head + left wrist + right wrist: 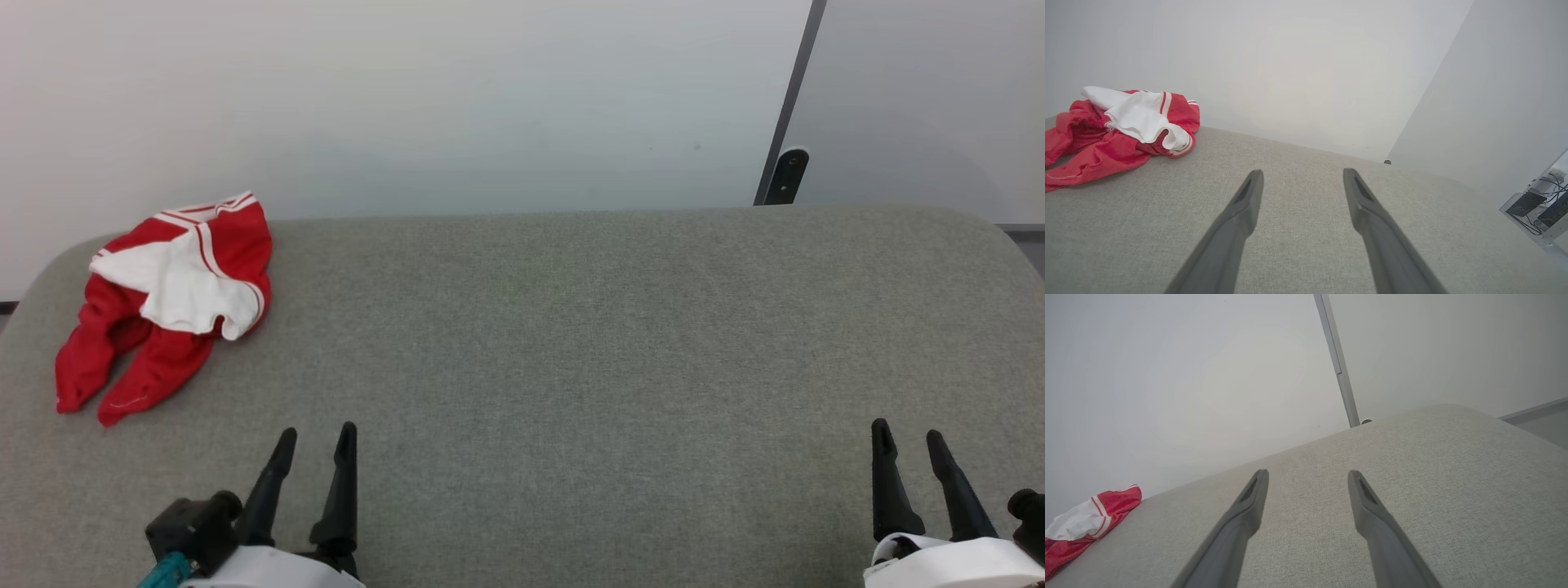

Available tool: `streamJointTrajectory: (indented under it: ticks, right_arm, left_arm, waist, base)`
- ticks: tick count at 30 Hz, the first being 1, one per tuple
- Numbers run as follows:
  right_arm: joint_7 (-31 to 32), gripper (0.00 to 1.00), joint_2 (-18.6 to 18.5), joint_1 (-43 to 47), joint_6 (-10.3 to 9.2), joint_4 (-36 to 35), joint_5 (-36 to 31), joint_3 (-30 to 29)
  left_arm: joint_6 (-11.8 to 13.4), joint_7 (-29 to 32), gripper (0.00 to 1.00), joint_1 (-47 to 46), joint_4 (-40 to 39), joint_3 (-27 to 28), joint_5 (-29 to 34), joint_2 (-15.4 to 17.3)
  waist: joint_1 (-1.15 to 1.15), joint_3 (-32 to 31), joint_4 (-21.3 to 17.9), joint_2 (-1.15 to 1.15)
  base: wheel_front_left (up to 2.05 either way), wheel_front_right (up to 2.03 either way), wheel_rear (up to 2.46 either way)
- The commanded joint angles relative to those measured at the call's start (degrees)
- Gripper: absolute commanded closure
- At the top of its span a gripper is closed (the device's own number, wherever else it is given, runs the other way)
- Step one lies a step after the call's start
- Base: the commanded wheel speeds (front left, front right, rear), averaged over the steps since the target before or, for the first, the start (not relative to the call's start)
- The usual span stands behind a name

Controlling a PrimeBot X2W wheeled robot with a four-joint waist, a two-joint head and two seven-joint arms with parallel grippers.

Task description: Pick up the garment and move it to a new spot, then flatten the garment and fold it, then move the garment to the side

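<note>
Two released pincers, left gripper (pixel 317 430) and right gripper (pixel 906 429), and a crumpled red cloth jersey shirt with white, stripe-trimmed sleeves (pixel 163 302)

Both grippers stand low over the near edge of the wide grey woven-fabric table surface (pixel 571 343). Their long dark fingers point away from the robot, spread apart, with nothing between them. In each wrist view bare grey weave shows in the gap between the fingers.

The jersey shirt lies bunched at the far left corner of the table surface, close to its rounded back edge and the plain white wall (pixel 408 98) behind it. A white sleeve with red stripes is folded over the top of the heap. Two red lobes of cloth trail from it toward the near side. Any lettering is hidden in the folds. The shirt is ahead of the left gripper and further left, apart from it, and well apart from the right gripper across the table.

At the far right a thin dark upright strip (pixel 790 90) runs down the wall to a small black bracket (pixel 788 175) at the table's back edge. In the left wrist view, black boxes with cables (pixel 1537 204) sit on a pale frame beyond the table's right end.
</note>
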Motion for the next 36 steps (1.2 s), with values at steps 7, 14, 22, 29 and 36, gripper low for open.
streamJointTrajectory:
  ticks: [7,14,22,29,36]
  right_arm:
    - [-1.38,0.00,-0.24,0.25,0.04,-0.87,-5.64,-0.57]
    - [-2.29,0.00,-0.28,0.77,0.04,-1.30,-9.55,-0.99]
    - [-3.15,0.00,-0.30,1.09,0.04,-1.59,-13.64,-1.31]
    - [-3.98,0.00,-0.31,1.54,0.04,-1.96,-17.47,-1.26]
    - [-4.80,0.00,-0.31,2.23,0.04,-2.19,-21.27,-0.93]
  left_arm:
    - [0.75,-1.37,0.00,0.80,-1.74,-0.78,5.35,0.67]
    - [1.05,-2.33,0.00,1.34,-2.89,-1.31,9.30,1.01]
    - [1.57,-3.17,0.00,1.72,-3.75,-1.88,12.82,1.03]
    - [1.33,-3.98,0.00,2.30,-4.74,-1.72,15.44,0.92]
    - [-0.01,-4.83,0.00,3.13,-5.04,-0.80,16.84,0.38]
  waist:
    - [0.00,-0.17,-0.38,0.00]
    - [0.00,-0.44,-0.55,0.00]
    - [0.00,-0.66,-0.49,0.00]
    - [0.00,-1.00,-0.45,0.00]
    - [0.00,-1.45,-0.57,0.00]
  base:
    - [0.00,0.00,0.00]
    - [0.00,0.00,0.00]
    - [0.00,0.00,0.00]
    - [0.00,0.00,0.00]
    - [0.00,0.00,0.00]
